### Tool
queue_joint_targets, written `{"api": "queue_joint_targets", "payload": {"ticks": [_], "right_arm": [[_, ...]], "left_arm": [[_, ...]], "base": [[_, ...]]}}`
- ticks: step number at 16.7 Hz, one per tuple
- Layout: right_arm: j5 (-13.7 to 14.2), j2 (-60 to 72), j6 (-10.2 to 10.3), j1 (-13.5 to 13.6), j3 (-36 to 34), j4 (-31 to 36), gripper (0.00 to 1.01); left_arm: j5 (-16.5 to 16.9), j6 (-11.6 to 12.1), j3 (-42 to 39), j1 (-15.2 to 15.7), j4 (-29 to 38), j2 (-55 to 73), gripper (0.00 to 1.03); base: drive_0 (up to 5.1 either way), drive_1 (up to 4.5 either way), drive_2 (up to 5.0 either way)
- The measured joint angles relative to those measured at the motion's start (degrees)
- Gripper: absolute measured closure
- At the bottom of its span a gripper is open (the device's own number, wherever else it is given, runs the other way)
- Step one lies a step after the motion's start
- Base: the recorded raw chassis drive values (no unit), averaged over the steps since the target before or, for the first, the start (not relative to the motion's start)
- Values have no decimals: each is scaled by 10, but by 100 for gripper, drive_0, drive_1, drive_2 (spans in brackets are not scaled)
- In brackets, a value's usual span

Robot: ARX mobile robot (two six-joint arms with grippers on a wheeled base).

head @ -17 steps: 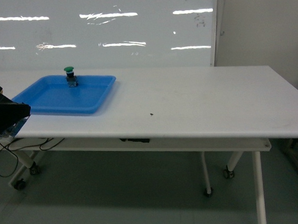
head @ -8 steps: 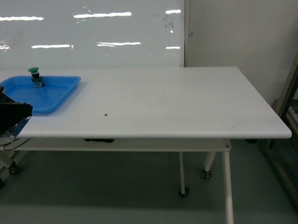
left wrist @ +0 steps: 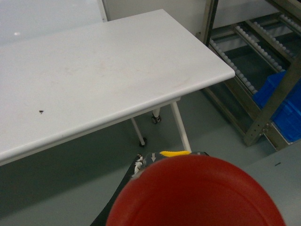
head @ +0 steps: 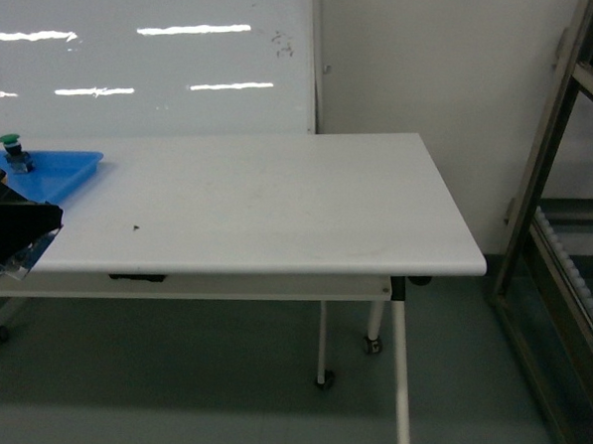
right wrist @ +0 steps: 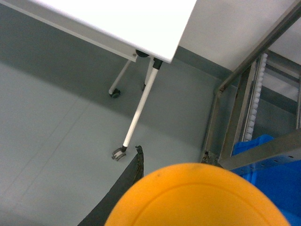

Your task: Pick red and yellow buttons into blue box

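The red button's cap (left wrist: 197, 197) fills the bottom of the left wrist view, right under the camera. My left gripper (left wrist: 178, 157) is shut on it, and one black finger (left wrist: 123, 190) shows beside the cap. In the right wrist view the yellow button's cap (right wrist: 197, 200) fills the bottom in the same way. My right gripper (right wrist: 188, 165) is shut on it, with one dark finger (right wrist: 126, 181) showing at its left. Both bases are hidden. A blue box (left wrist: 282, 106) sits low in the metal rack, and blue boxes (right wrist: 265, 186) show behind the rack posts.
A white table (head: 256, 204) stands ahead, its right corner near a metal roller rack (head: 565, 218). A shallow blue tray (head: 55, 167) with a green button (head: 12, 145) lies at the table's far left. A dark part of the left arm (head: 9, 232) covers the left edge.
The head view has swung right. The tray and green button have slid to the left edge, the table's right end has come to the middle, and the rack has come into view.
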Motion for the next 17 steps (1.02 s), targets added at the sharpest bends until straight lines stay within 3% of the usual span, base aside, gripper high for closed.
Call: {"api": "queue_joint_targets", "payload": {"ticks": [17], "right_arm": [[0,0,0,0,0,0,69]], "left_arm": [[0,0,0,0,0,0,78]], "base": [[490,-247,-247]]}}
